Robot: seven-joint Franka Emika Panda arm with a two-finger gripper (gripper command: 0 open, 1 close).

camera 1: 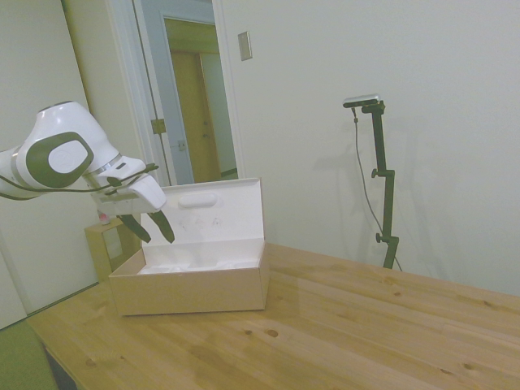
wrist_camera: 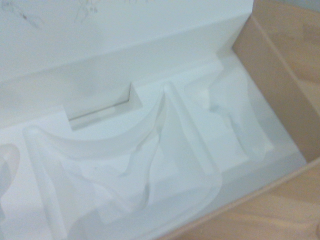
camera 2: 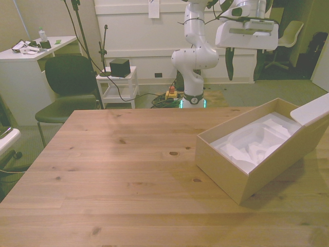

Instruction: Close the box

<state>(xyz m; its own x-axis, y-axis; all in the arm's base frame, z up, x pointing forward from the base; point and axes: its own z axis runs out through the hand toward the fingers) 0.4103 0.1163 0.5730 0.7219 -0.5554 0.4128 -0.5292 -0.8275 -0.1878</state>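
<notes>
The box (camera 1: 195, 288) is brown cardboard with a white inside and sits on the wooden table (camera 1: 366, 325). In the front view the box (camera 2: 231, 167) lies at the right. Its hinged lid (camera 1: 215, 211) stands upright and open, showing a small oval cut-out near its top edge. A white moulded insert (wrist_camera: 150, 165) fills the inside. My gripper (camera 1: 158, 240) hangs open over the left end of the box in the side view, in front of the lid and a little above the rim. Nothing is between its fingers.
A small wooden cube stand (camera 1: 106, 244) sits just behind the box's left end in the side view. Beyond the table in the front view are a dark chair (camera 2: 69, 77), a white cart (camera 2: 118, 85) and the robot's base (camera 2: 193, 77).
</notes>
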